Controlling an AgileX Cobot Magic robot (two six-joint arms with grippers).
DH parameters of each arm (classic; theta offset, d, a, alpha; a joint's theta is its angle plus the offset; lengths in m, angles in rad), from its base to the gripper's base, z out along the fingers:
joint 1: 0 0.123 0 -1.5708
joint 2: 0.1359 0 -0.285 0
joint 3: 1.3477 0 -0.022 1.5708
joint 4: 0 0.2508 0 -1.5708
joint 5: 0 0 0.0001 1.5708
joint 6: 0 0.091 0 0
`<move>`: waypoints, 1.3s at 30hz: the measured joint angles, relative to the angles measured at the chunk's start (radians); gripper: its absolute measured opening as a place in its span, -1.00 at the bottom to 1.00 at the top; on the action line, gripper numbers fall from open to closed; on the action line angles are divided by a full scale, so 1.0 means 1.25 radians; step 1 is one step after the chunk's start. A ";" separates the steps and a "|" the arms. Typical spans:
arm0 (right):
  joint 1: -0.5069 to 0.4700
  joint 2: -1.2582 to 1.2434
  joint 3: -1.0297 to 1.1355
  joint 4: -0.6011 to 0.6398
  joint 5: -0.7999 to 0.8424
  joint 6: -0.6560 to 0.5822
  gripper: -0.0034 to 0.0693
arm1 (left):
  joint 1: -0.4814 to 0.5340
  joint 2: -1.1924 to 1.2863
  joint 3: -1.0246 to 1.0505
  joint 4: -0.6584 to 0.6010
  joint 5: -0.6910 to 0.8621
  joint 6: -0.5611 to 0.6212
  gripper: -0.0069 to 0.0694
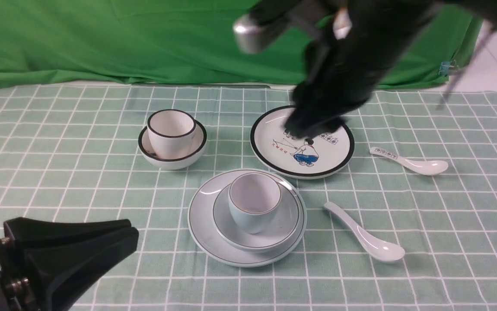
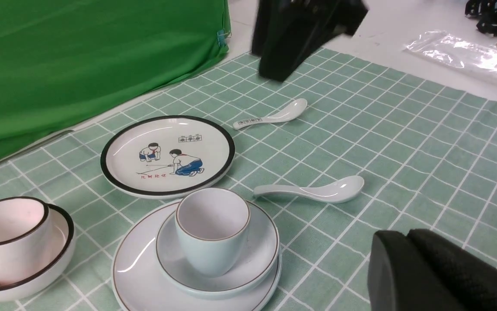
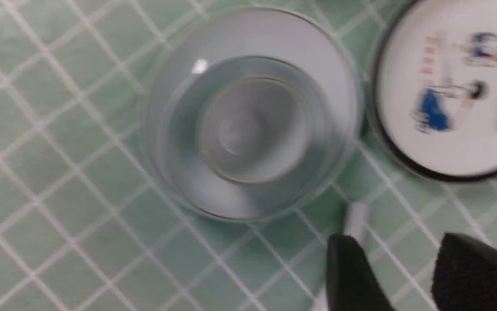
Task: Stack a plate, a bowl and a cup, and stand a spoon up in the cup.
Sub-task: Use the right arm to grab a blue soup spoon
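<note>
Stack complete: cup (image 1: 254,201) in bowl (image 1: 284,224) on plate (image 1: 201,220). Spoon (image 1: 363,233) lies flat on the tabletop (image 1: 447,224), right of the cup. Right gripper (image 1: 313,125) jaws parted, empty, beyond the cup; left gripper (image 1: 132,235) jaws closed. Next, probably: grasp the spoon handle.

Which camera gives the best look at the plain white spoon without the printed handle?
The front view: the spoon lies whole and sharp, hollow up, right of the plate. The left wrist view also shows it whole, from a lower angle. The right wrist view catches only a blurred bit of handle.

Glossy ceramic cup (image 1: 254,203), matt tablecloth (image 1: 447,224)
</note>
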 joint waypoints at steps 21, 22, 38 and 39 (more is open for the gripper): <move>-0.251 0.100 0.327 0.287 -0.231 -0.202 0.16 | 0.000 0.000 0.000 -0.012 -0.027 0.000 -0.79; -0.244 0.112 0.327 0.288 -0.237 -0.203 0.17 | 0.000 0.000 0.000 -0.012 -0.030 0.000 -0.79; -0.224 0.238 0.327 0.278 -0.366 -0.205 0.23 | 0.000 0.000 0.000 -0.012 -0.034 -0.001 -0.79; -0.224 0.243 0.327 0.278 -0.366 -0.205 0.23 | 0.000 0.000 0.000 -0.012 -0.034 -0.001 -0.79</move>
